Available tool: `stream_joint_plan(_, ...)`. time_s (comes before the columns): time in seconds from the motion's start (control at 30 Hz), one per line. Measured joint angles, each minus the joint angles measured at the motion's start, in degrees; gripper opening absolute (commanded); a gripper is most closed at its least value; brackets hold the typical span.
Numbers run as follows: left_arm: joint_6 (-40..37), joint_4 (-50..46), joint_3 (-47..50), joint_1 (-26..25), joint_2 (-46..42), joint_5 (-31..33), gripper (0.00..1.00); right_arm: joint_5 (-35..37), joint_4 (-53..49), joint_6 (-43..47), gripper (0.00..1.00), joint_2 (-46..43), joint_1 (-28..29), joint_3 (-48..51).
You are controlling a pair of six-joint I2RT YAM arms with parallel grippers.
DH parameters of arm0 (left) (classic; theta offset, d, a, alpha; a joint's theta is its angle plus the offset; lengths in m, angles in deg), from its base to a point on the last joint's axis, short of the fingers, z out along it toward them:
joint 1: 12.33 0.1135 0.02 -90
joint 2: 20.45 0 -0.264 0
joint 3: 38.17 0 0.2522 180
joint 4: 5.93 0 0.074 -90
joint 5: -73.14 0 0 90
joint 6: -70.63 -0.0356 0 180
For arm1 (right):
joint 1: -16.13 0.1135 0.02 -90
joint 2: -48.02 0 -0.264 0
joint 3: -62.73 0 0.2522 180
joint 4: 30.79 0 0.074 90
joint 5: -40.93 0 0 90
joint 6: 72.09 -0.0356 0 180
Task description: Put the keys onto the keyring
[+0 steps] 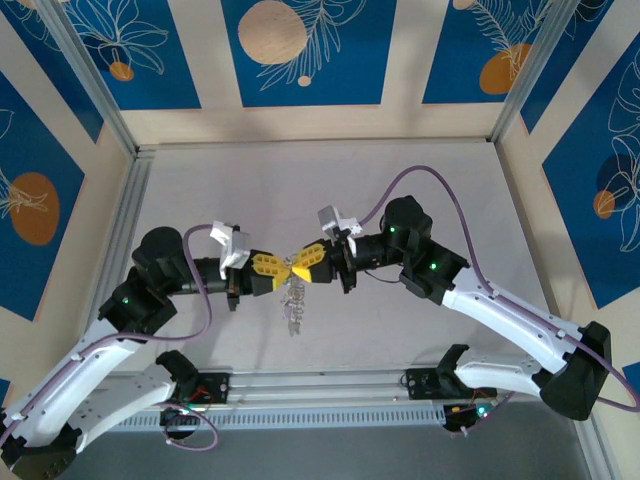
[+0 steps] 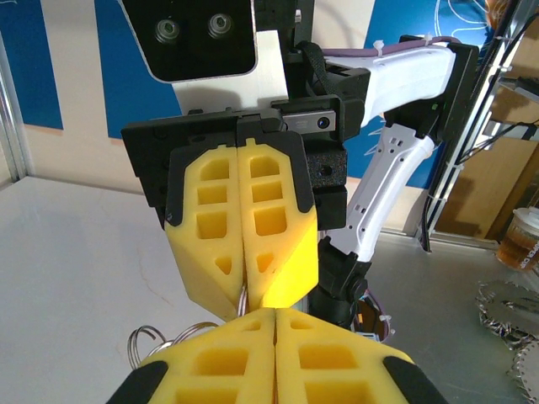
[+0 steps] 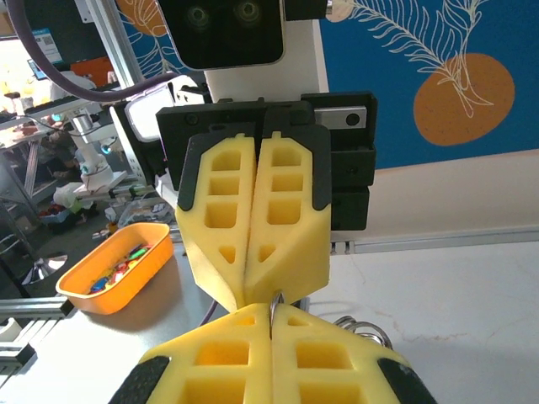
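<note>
My two yellow-fingered grippers meet tip to tip above the middle of the table, the left gripper (image 1: 286, 268) against the right gripper (image 1: 301, 270). Both are shut. The keys (image 1: 293, 308) hang in a small silvery bunch just under the meeting point. In the right wrist view, the thin wire of the keyring (image 3: 275, 300) runs into the seam of my right gripper (image 3: 271, 311), facing the left gripper (image 3: 245, 296). More wire coils (image 3: 364, 326) show beside it. In the left wrist view my left gripper (image 2: 276, 315) is shut, with nothing visible in its seam. The keyring (image 2: 156, 338) loops out at lower left.
The grey table (image 1: 330, 190) is walled by aluminium rails and blue patterned panels. Purple cables (image 1: 420, 172) arch over both arms. An orange tray (image 3: 114, 271) of small coloured parts sits beyond the rail. A cup (image 2: 520, 240) stands off the table.
</note>
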Motion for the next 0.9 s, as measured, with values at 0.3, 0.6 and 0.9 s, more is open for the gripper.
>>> stream_joint_plan(0.3,0.0,-0.8,0.0,0.0,-0.8,0.3,0.1,-1.2,-0.3,0.5,0.0,-0.9,0.1,0.0)
stream_joint_plan(0.6,0.9,0.3,0.0,0.0,0.9,0.5,0.11,-2.8,-0.4,0.5,0.0,-1.3,0.5,0.0)
stream_joint_plan(0.9,1.5,0.4,-0.1,0.0,-0.5,0.2,0.11,-1.8,-0.5,0.5,0.0,-1.3,0.4,0.0)
